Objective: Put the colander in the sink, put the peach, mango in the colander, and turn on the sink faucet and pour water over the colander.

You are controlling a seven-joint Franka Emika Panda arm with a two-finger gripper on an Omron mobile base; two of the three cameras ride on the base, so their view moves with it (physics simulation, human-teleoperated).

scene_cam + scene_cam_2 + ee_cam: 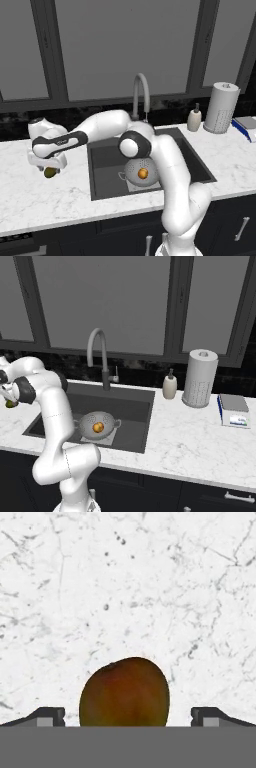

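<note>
Mango (124, 691) first, since it sits nearest the hand (128, 714): in the hand view it lies on the white marble surface (150, 587) squarely between the two dark fingertips (49, 715), which stand wide apart on either side without touching it, so the hand is released and carries nothing. From the left base view the mango (50, 172) shows as a small olive-green lump just under the hand (48, 165), to the left of the sink (105, 155) and well apart from its rim.

By my judgement it will be light and firm, with a smooth, rounded skin that can roll or squirt out of a pinch. The safest hold looks to be across its short axis at the widest middle, with the fingertips low enough to pass the bulge before they close. A gentle squeeze should do, as the flesh may bruise.

Farther on, inside the sink, the colander (141, 172) stands on the basin floor toward the front, with the peach (143, 173) already in it. That leaves the mango to be carried over and dropped beside the peach.

Behind the sink, at its back edge, the gooseneck sink faucet (141, 95) rises with its spout arched over the basin. No water can be seen running.
</note>
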